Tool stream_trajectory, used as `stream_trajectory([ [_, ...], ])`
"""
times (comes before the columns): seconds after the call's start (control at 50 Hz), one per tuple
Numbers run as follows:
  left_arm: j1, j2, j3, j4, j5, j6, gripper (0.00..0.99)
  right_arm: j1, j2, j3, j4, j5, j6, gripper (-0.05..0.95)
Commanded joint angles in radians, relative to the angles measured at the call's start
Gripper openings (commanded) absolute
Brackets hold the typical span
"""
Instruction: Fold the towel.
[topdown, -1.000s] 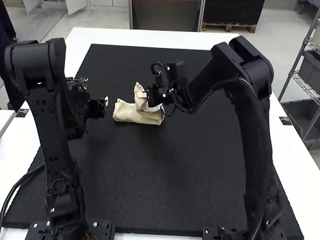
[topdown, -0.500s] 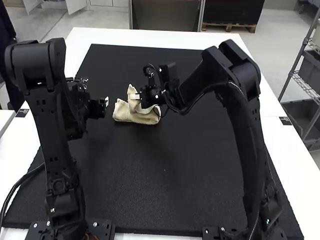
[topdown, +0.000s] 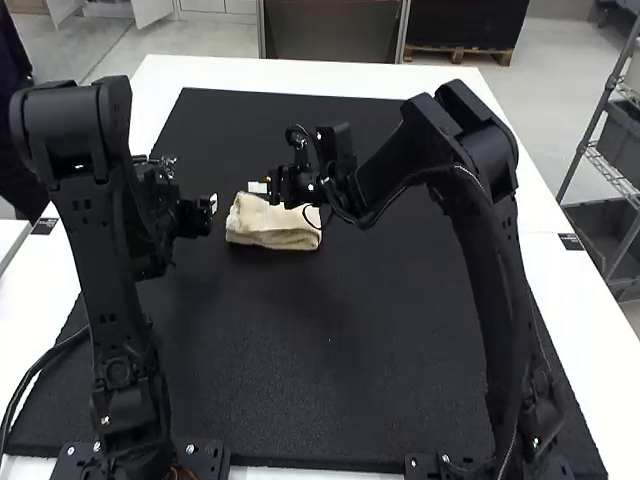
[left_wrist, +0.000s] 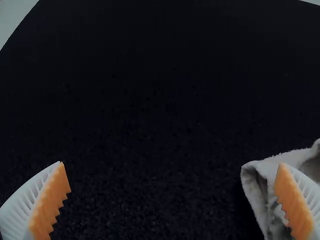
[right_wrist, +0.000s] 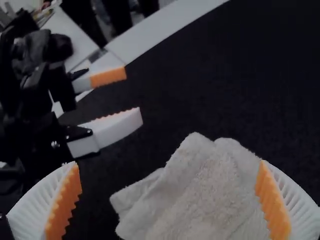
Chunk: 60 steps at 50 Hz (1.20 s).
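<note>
The cream towel (topdown: 275, 228) lies folded in a small compact bundle on the black mat. My right gripper (topdown: 258, 188) is over its far edge, and my left gripper (topdown: 213, 203) stands just to its left, apart from it in the high view. In the left wrist view, the towel (left_wrist: 261, 173) lies beneath one finger of my open left gripper (left_wrist: 171, 164). From the right wrist, the towel (right_wrist: 200, 197) shows layered edges below my right gripper (right_wrist: 169, 163), whose fingers are wide apart with no cloth between them.
The black mat (topdown: 330, 350) extends around the towel on the white table (topdown: 230, 70). The two grippers are close together, with the right arm reaching across the middle.
My right gripper has moved left and let go of the towel's raised flap. That flap stood upright earlier and now lies down on the bundle. The left arm has kept still.
</note>
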Motion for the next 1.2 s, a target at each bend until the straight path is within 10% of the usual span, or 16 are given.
stream_trajectory([
  [0.0, 0.011, -0.022, -0.013, 0.011, 0.019, -0.009, 0.959, 0.001, 0.005, 0.027, 0.019, -0.023, 0.038, 0.86],
  [0.12, 0.01, -0.022, -0.013, 0.014, 0.019, -0.009, 0.959, -0.002, 0.005, 0.025, 0.018, -0.035, 0.042, 0.8],
  [0.26, 0.011, -0.022, -0.013, 0.013, 0.019, -0.009, 0.959, -0.006, 0.024, 0.027, 0.035, -0.066, 0.067, 0.21],
  [0.36, 0.011, -0.022, -0.013, 0.014, 0.019, -0.009, 0.959, -0.006, 0.03, 0.03, 0.05, -0.072, 0.07, -0.02],
  [1.18, 0.011, -0.022, -0.024, 0.039, 0.021, -0.014, 0.959, 0.023, 0.202, 0.134, 0.071, -0.108, 0.056, -0.02],
])
